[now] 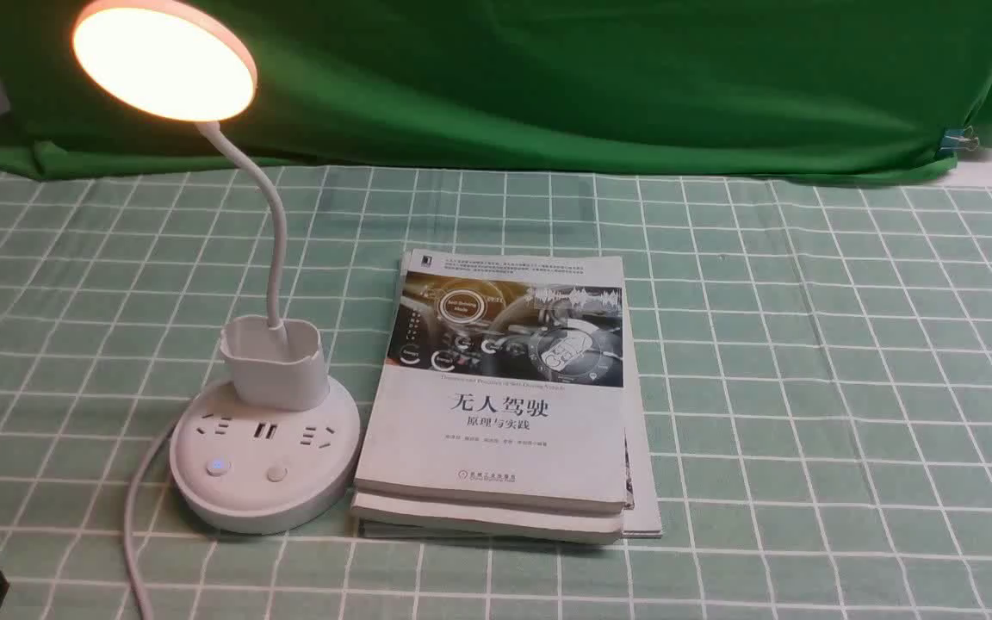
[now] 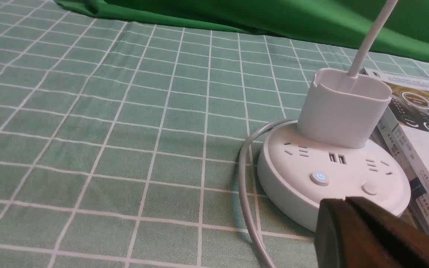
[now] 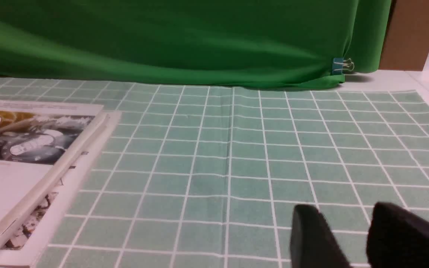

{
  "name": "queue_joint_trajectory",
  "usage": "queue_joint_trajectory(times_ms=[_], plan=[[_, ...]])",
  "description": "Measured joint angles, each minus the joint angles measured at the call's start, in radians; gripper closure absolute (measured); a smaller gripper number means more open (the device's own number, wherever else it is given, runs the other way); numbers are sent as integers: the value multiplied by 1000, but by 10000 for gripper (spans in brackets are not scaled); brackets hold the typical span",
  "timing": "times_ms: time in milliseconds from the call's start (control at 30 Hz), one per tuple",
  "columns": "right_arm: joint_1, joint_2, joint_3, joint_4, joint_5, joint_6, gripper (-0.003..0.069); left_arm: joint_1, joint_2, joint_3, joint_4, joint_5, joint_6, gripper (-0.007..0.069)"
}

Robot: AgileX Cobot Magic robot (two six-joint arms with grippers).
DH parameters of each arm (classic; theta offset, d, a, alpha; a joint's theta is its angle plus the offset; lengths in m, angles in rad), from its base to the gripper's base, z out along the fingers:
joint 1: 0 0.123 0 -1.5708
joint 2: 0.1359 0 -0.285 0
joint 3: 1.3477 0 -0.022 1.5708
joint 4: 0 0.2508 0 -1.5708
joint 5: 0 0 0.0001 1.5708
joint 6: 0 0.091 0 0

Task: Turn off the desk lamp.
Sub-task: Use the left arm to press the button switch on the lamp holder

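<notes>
While the desk lamp [image 1: 265, 405] glows on the checked cloth [image 1: 806, 387], its base just left of the book stack [image 1: 496, 413], the left gripper [image 2: 335, 208] sits near that base, clenched, empty. Right gripper [image 3: 345, 214]: released, partly open, empty.

Desk lamp [image 1: 272, 379] disc blown-out, warm glow; soft shadows beside base; left tool [image 2: 345, 210] near lens, blurred.
</notes>
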Motion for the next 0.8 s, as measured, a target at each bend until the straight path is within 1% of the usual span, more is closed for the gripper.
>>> queue_joint_trajectory(times_ms=[367, 700, 733, 800], plan=[[0, 0, 0, 0, 0, 0, 417, 0, 0, 0, 0, 0, 0, 624], [0, 0, 0, 0, 0, 0, 417, 0, 0, 0, 7, -11, 30, 624], [0, 0, 0, 0, 0, 0, 417, 0, 0, 0, -13, -20, 29, 624], [0, 0, 0, 0, 0, 0, 417, 0, 0, 0, -92, -45, 16, 624]])
